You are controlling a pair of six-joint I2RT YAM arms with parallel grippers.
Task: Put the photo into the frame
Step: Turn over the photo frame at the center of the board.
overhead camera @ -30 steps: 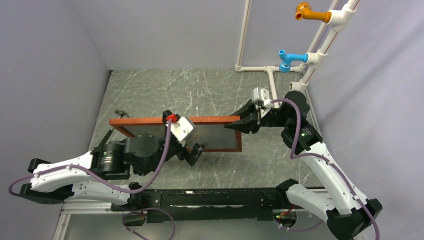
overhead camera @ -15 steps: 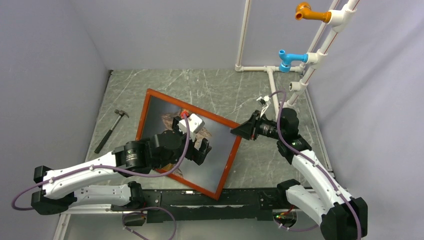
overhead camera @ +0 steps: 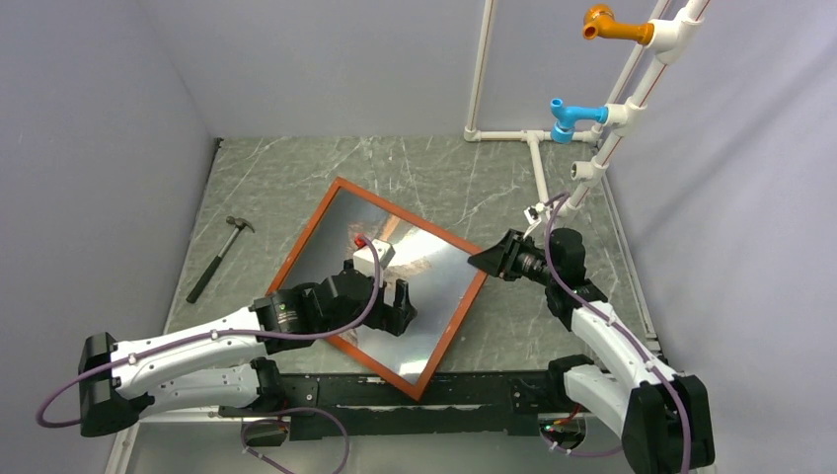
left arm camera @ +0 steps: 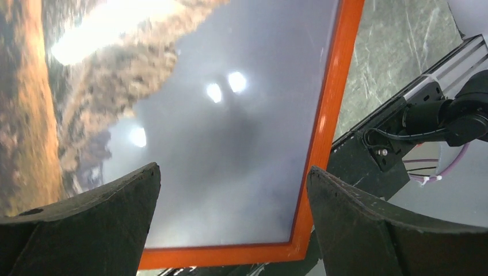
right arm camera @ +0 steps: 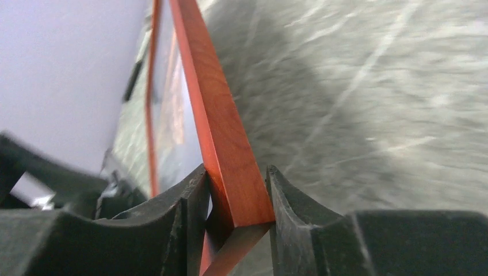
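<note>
Reddish-brown wood bounds the frame point(overhead camera: 304, 237), and the photo point(overhead camera: 434, 306) shows inside it, rock and grey sky under bright glare, so by my reading the print is already seated. The frame sits corner-on to the arms, its right corner held up off the tabletop point(overhead camera: 296, 163), with its long sides slanting from far left to near right. It does not lie flat. At the frame's right corner the right hand point(overhead camera: 476, 262) pinches the moulding, one finger on each face. Over the frame's middle the left hand point(overhead camera: 393, 311) hangs with its fingers spread wide, gripping nothing, the picture straight beneath it. So the right arm alone has hold, and any settling or release would turn on that corner. A hammer point(overhead camera: 219, 255) lies well off the frame's left corner.
</note>
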